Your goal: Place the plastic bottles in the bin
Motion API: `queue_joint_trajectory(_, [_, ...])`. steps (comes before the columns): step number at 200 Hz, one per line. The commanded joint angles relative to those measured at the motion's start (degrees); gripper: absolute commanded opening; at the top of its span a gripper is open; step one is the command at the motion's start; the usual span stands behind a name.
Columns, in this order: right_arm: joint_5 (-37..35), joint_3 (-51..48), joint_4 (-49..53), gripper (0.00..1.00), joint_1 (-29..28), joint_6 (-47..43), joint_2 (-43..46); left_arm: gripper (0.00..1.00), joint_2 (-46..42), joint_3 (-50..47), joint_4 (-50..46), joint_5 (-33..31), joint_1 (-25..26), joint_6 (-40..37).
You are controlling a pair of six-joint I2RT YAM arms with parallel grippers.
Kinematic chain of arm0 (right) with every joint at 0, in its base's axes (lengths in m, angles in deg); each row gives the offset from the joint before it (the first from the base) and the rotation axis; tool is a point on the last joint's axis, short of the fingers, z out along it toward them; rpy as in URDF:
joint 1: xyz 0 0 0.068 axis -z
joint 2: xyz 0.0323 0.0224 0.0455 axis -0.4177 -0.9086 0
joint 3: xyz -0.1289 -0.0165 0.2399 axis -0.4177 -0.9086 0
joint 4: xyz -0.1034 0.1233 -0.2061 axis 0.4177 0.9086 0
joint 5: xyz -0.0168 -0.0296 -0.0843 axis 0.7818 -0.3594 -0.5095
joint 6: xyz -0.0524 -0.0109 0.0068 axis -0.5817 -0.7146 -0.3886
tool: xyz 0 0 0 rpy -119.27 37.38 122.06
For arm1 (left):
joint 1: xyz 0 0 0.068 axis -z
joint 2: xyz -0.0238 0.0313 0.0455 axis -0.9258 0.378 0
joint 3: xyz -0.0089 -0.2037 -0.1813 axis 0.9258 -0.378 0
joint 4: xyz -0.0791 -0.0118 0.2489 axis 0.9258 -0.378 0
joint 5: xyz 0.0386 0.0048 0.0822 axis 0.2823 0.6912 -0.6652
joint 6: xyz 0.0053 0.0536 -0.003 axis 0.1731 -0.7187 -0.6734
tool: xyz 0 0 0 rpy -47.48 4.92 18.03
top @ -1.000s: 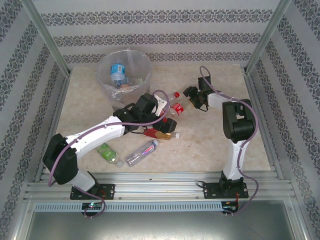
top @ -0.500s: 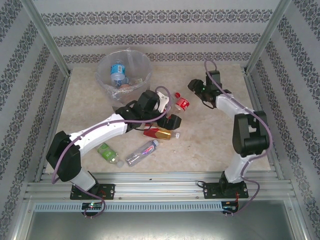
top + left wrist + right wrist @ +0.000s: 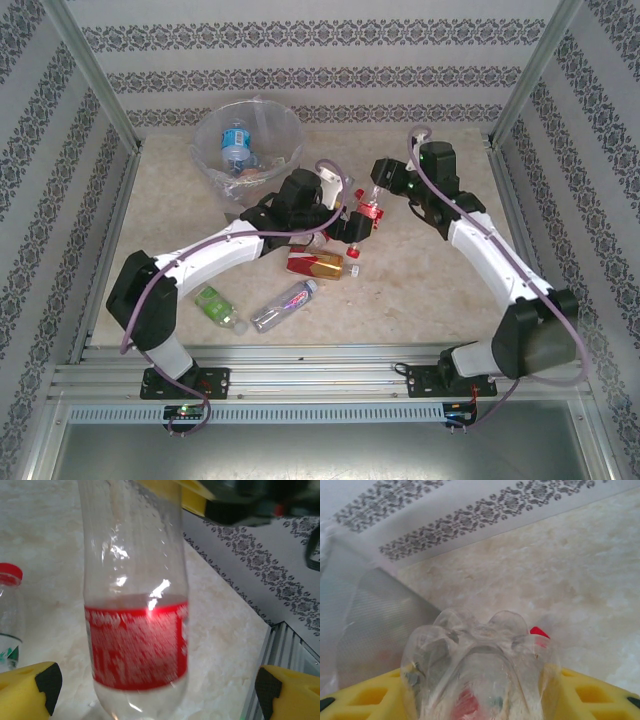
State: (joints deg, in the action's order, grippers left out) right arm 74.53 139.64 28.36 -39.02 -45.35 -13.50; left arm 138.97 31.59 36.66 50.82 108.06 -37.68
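**A:** Which step?

**B:** Looks like a handover to me. My right hand (image 3: 480,692) is clamped on the red-label bottle (image 3: 135,650), whose base pokes out past its tips. My left hand (image 3: 155,692) is wide, with one yellow finger (image 3: 22,692) on either side of that bottle. I see no contact.

**A:** Bin?

**B:** The bin (image 3: 205,160) is well apart from the left hand, back and to its left. A blue-label bottle (image 3: 235,145) is already in it.

**A:** Next move?

**B:** I'd close the left hand square on the label band, then let go with the right and swing over the bin. The wall is round and slick, so it could slip.

**A:** Leftovers?

**B:** On the surface (image 3: 430,280), back toward the left hand's forearm, are a red-and-gold bottle (image 3: 318,263), a purple-label bottle (image 3: 285,303) and a green-label bottle (image 3: 218,308).
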Motion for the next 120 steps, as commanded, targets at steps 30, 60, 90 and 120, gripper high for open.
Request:
queue_joint_trajectory(30, [-1.6,0.1,5.9,0.57,-3.7,-5.4,6.3,1.00,3.8,4.7,5.7,6.9,-0.8,-1.1])
queue_joint_trajectory(60, [-2.4,0.1,6.9,0.57,-4.9,-5.8,7.6,0.94,4.7,4.9,7.5,9.7,-0.8,-0.4])
queue_joint_trajectory(90, [-2.8,-0.3,7.2,0.58,-5.5,-6.0,8.1,0.73,5.0,5.0,9.1,12.7,-0.8,0.5])
queue_joint_trajectory(120, [-3.5,-0.3,7.6,0.59,-5.7,-6.2,8.4,0.61,5.1,5.1,9.2,13.7,-0.8,0.7])
